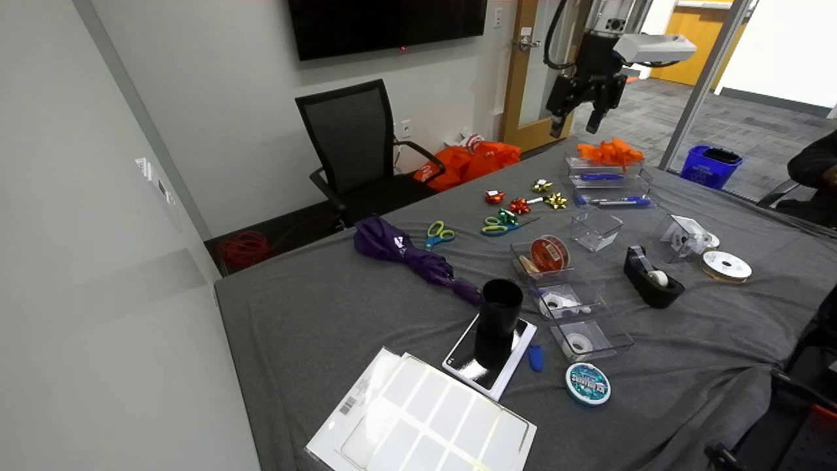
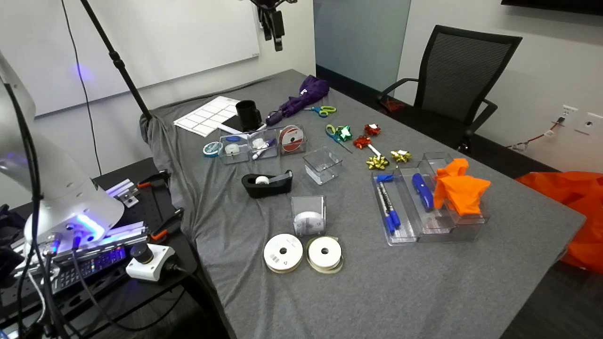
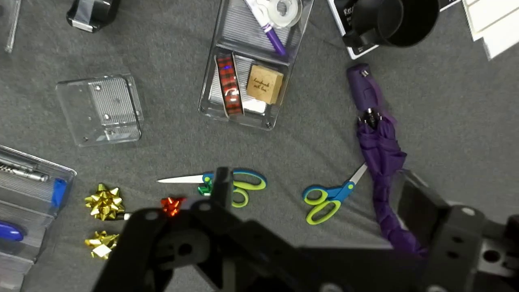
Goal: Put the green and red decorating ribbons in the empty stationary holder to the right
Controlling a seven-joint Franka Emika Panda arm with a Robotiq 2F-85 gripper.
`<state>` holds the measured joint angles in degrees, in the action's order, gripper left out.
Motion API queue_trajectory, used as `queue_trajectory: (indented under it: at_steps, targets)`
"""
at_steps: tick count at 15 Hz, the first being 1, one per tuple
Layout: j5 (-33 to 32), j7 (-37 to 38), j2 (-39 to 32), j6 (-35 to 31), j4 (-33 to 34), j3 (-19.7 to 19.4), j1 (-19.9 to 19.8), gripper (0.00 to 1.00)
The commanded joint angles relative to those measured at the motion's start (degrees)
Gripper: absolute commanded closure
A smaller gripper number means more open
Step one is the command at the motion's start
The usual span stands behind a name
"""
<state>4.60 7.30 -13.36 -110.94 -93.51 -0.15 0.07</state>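
Fingers (image 3: pixel 421 205) closest in the wrist view: spread wide, up in the air above the counter (image 3: pixel 170 150). Below, green bow (image 3: pixel 205 189) sits just beside one pair of scissors (image 3: pixel 208 177), partly hidden by a finger; can't tell if it touches them. Red bow (image 3: pixel 172 206) near it. Second red bow (image 1: pixel 497 198) shows in both exterior views, also loose on the counter. Clear holder (image 3: pixel 109 106) stands between those bows and the tape dispenser (image 2: pixel 269 190), apart from both. Two gold bows (image 3: pixel 104 202) sit between the red ones and the stepped tray (image 2: pixel 435 230) holding the orange bundle (image 2: pixel 461 186). Past the counter's edge: office chair (image 2: pixel 464 70), orange bags (image 1: pixel 467 163), wall screen (image 1: pixel 389 26).
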Motion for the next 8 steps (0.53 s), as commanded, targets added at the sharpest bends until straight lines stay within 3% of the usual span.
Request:
queue_trajectory:
  at_steps: [1,8]
  targets:
    - [2.79,-2.65,-10.95,1.32,12.13,-0.43,-1.82,0.00]
    - [1.78,-1.46,-27.20,1.50,29.46,-0.79,-3.36,0.00]
